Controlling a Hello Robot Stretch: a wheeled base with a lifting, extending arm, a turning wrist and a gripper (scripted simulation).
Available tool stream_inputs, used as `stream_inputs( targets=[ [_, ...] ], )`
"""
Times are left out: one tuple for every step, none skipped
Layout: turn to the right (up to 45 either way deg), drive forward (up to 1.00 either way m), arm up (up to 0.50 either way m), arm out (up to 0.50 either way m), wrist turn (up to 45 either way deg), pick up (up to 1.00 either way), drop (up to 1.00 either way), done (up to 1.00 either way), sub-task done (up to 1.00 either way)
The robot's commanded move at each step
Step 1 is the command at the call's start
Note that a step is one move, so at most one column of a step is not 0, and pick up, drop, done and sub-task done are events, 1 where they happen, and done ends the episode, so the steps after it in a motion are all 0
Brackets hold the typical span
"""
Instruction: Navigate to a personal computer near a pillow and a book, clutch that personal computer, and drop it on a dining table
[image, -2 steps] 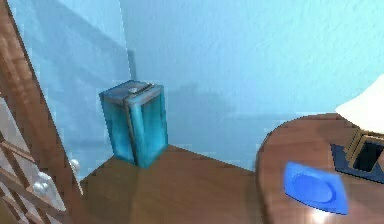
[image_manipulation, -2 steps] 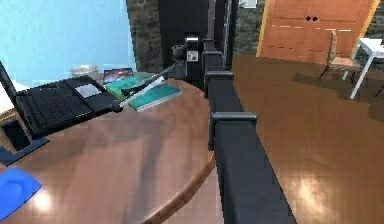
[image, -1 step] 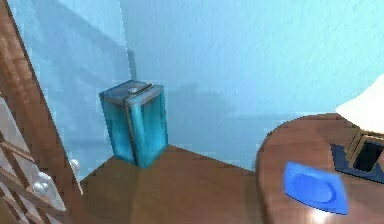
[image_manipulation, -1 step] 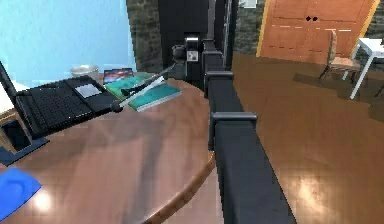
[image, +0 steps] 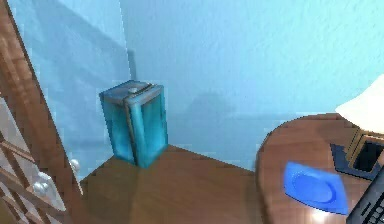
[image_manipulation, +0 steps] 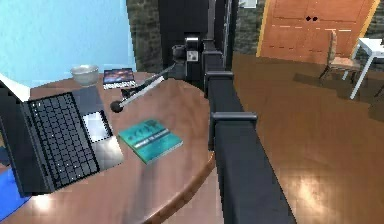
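Note:
A black laptop (image_manipulation: 55, 135) lies open on a round wooden table (image_manipulation: 190, 110), its screen leaning toward the arm side view's left edge. To its right lies a teal book (image_manipulation: 151, 141). The dark arm rises from the bottom edge to the gripper (image_manipulation: 124, 101), whose thin fingers reach down-left over the tabletop, ending close to the laptop's far right corner. I cannot tell whether it holds anything. In the forward view the laptop's edge (image: 366, 190) shows at the right, with a white lampshade behind it.
A teal bin (image: 135, 122) stands against the blue wall. A blue plate (image: 315, 185) and a dark box (image: 360, 155) sit on the table (image: 290, 150). A bowl (image_manipulation: 85, 73) and a second book (image_manipulation: 118, 77) lie farther out. Beyond are a wooden door (image_manipulation: 310, 30) and a chair (image_manipulation: 345, 60).

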Motion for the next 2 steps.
stream_inputs(
  targets=[
    [0.0,0.0,0.0,-0.1,0.0,0.0,0.0,0.0,0.0],
    [0.0,0.0,0.0,0.0,0.0,0.0,0.0,1.0,0.0]
  ],
)
